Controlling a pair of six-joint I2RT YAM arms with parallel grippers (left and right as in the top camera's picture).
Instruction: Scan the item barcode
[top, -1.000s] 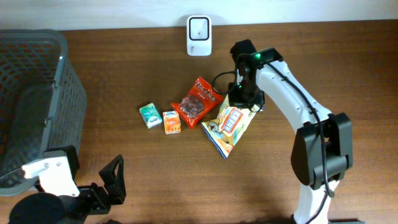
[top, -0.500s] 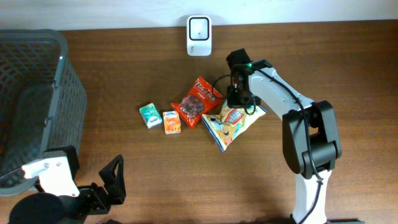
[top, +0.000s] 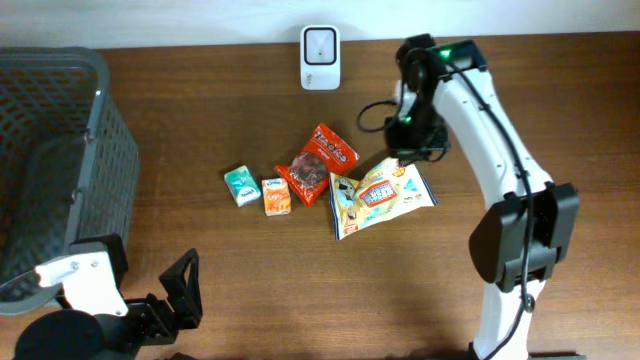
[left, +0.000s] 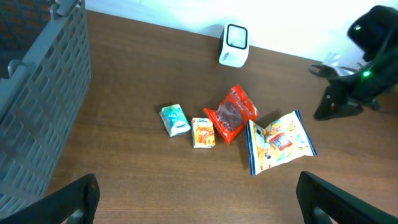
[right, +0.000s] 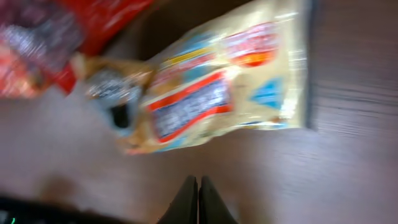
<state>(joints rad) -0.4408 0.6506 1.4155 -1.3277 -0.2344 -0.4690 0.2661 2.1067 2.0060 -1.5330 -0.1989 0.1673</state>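
Note:
A yellow-and-blue snack bag (top: 380, 197) lies flat on the brown table, printed side up. No barcode shows on it. My right gripper (top: 405, 150) hovers just behind the bag's far edge, shut with nothing in it. In the right wrist view the shut fingertips (right: 198, 182) point at bare wood just short of the bag (right: 224, 93). A white scanner (top: 320, 45) stands at the table's back edge. My left gripper (top: 182, 290) rests open at the front left, far from the items; its view shows the bag (left: 280, 140) and scanner (left: 235, 45).
A red snack pouch (top: 318, 164), a small orange box (top: 276, 196) and a teal box (top: 241, 186) lie in a row left of the bag. A grey mesh basket (top: 95, 130) fills the left side. A black cable loops by the right gripper.
The right gripper has swung off the bag toward the back right. The bag has turned and slid right, now lying more level and still touching the red pouch.

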